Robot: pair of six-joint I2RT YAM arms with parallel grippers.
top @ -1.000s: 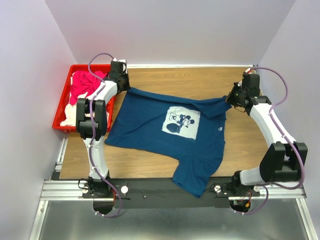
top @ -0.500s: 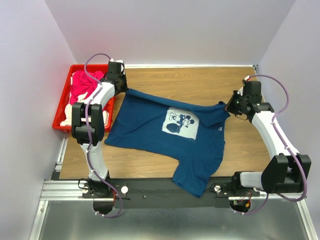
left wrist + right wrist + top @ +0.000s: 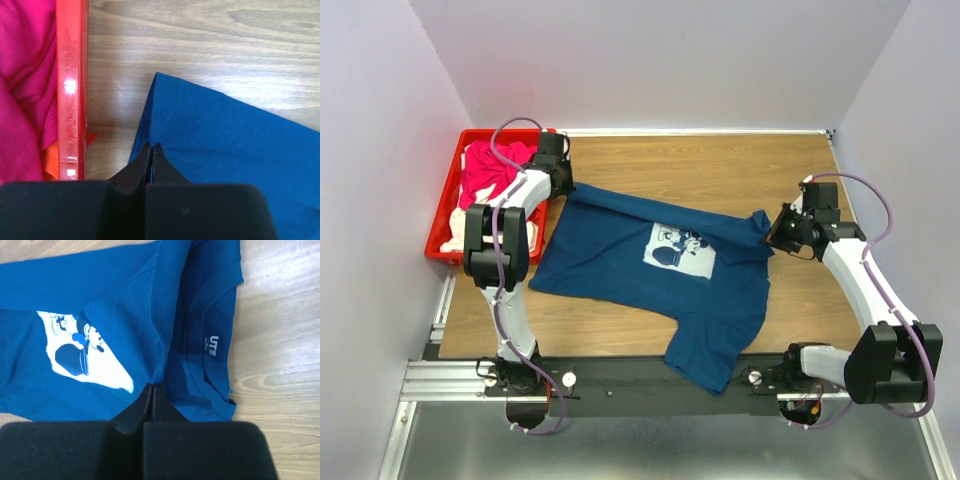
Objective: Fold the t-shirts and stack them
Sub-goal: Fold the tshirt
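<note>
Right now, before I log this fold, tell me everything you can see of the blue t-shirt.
The blue t-shirt is soft cloth with a white cartoon print, lying mostly spread on the wooden table. Its far edge is pinched by the left pincer and the right pincer, and folds over near the collar. One part reaches the table's near edge.

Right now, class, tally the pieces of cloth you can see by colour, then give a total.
blue t-shirt: 1
magenta-pink cloth: 1
white cloth: 1
orange cloth: 1
Total: 4 showing; the heap in the red crate may hide more.
</note>
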